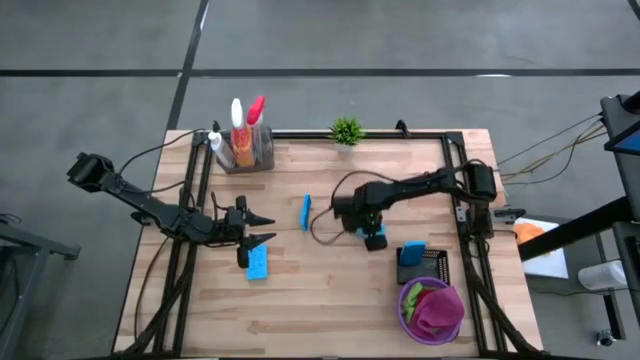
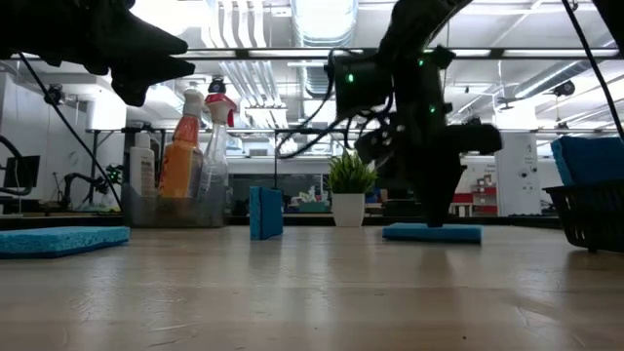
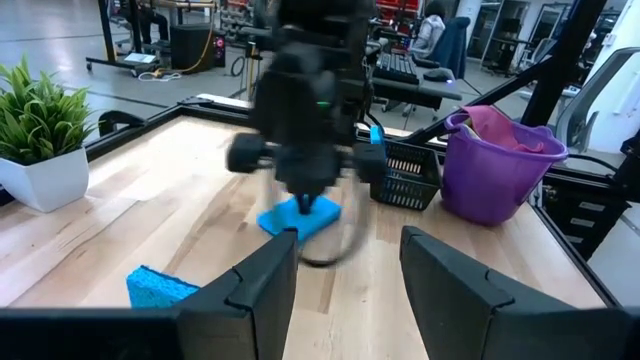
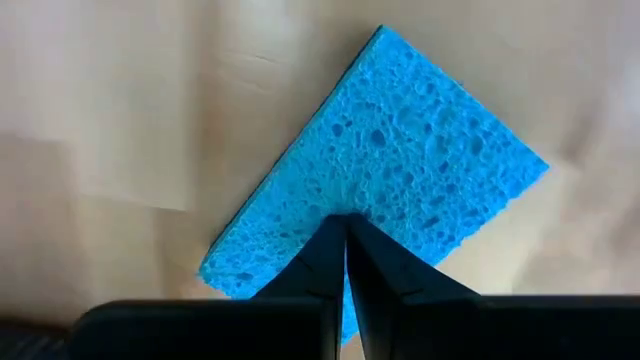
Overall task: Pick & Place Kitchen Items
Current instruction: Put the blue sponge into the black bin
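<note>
Right gripper pressed shut on top of a flat blue sponge.

The right gripper (image 4: 347, 262) stood over the sponge (image 4: 400, 150) lying mid-table, its fingers pressed together and touching the sponge's surface, pinching nothing. Lifting from there would likely leave the sponge behind, or drag it. The left gripper (image 1: 262, 228) waited half spread above the table, just beside another sponge (image 1: 258, 263).

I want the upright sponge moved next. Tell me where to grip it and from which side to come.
The sponge standing on edge mid-table shows only its thin top from above. Come straight down and pinch across that thin edge, one finger on each broad face. The left tool, open, is nearest; the right tool is shut, down at a flat sponge.
</note>
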